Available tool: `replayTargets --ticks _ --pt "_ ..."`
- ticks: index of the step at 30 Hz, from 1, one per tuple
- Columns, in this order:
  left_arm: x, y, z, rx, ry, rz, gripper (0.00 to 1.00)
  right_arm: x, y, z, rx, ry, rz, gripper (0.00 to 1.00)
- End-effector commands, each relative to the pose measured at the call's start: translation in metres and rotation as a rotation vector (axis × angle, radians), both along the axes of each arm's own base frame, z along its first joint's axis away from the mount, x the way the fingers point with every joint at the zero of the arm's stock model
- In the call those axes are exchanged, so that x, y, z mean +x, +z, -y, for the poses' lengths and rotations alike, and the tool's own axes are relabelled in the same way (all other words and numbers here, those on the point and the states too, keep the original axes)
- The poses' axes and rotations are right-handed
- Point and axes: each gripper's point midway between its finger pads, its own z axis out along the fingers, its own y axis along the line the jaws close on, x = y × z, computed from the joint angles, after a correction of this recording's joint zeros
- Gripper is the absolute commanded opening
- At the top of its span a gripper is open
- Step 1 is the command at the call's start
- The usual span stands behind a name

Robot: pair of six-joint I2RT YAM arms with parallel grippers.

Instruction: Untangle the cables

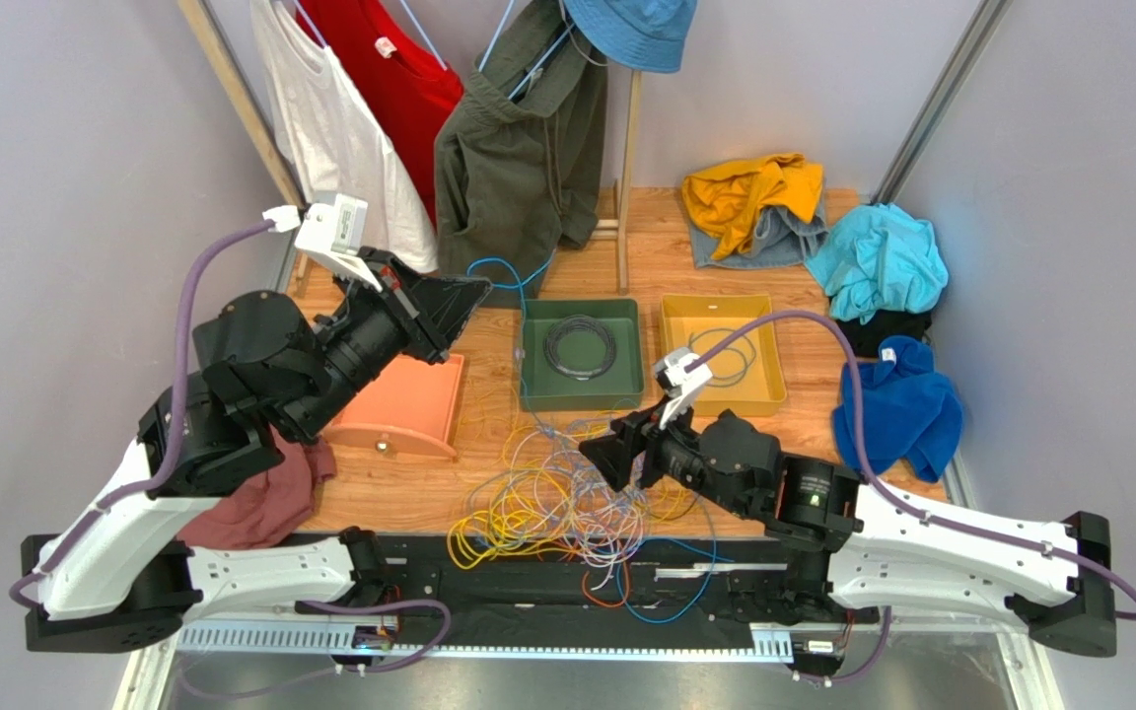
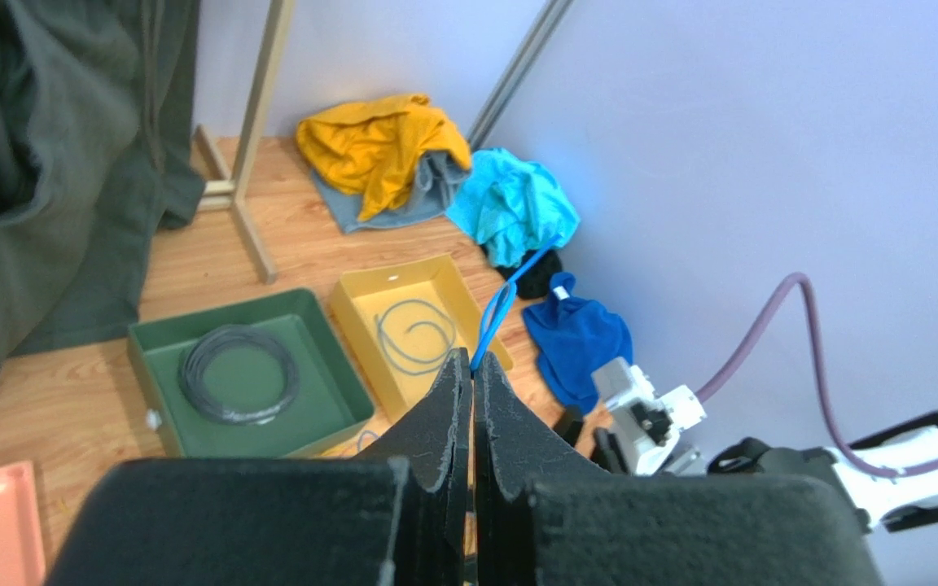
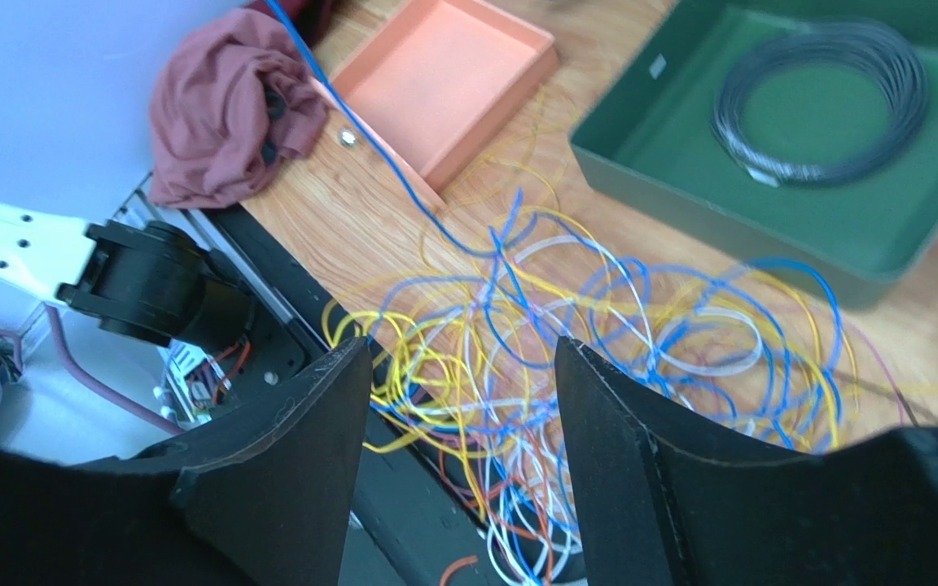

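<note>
**Draw the blue strand out with one hand, steady the knot with the other**

The cables [image 1: 559,496] lie in one loose knot of yellow, blue, white-grey and orange loops at the near edge of the counter [image 1: 396,500], between the two arm bases. A few strands spill onto the black rail [image 1: 426,574]. One blue cable [image 2: 501,300] leaves the heap and climbs to your left hand [image 2: 473,366]. That hand is raised well above the counter near the orange tray [image 1: 404,407], its fingers pressed together on the strand. Your right hand [image 3: 462,352] hangs just over the knot with its fingers spread wide and nothing between them.

The step in hand looks like pulling that blue strand free. Pull slowly, along the line it takes out of the heap. A sideways tug would likely tighten the loops it runs through or drag the whole knot.

Lower your right hand onto the strands crossing the blue one, close to where it exits. Pin or lift those, not the blue itself. Expect the thin yellow loops to spring and cling. If the heap rises with the pull, stop and pin again.

The green tray [image 1: 527,355] holds a dark coil [image 3: 731,128], so a tray seems the likely home for a freed strand.
</note>
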Motion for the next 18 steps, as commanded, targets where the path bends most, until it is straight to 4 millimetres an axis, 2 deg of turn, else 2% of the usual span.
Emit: replayTargets --ticks 1,3,5,9,14,18 --pt "-0.009 0.029 0.006 0.014 -0.066 0.063 0.0 0.015 0.04 -0.026 0.03 0.002 0.131 0.65" --pt "-0.01 0.031 0.01 0.021 -0.08 0.064 0.0 0.02 0.042 -0.034 0.006 -0.006 0.143 0.66" --pt "-0.011 0.035 0.011 0.017 -0.084 0.068 0.0 0.026 0.029 -0.044 -0.038 -0.012 0.141 0.67" --pt "-0.015 0.037 0.01 0.012 -0.099 0.071 0.0 0.038 0.026 -0.058 -0.023 -0.061 0.15 0.67" --pt "-0.019 0.037 0.0 0.006 -0.093 0.073 0.0 0.043 0.021 -0.057 -0.029 -0.093 0.149 0.67" --pt "-0.022 0.037 0.0 -0.003 -0.111 0.07 0.0 0.048 0.024 -0.061 -0.039 -0.098 0.18 0.67"
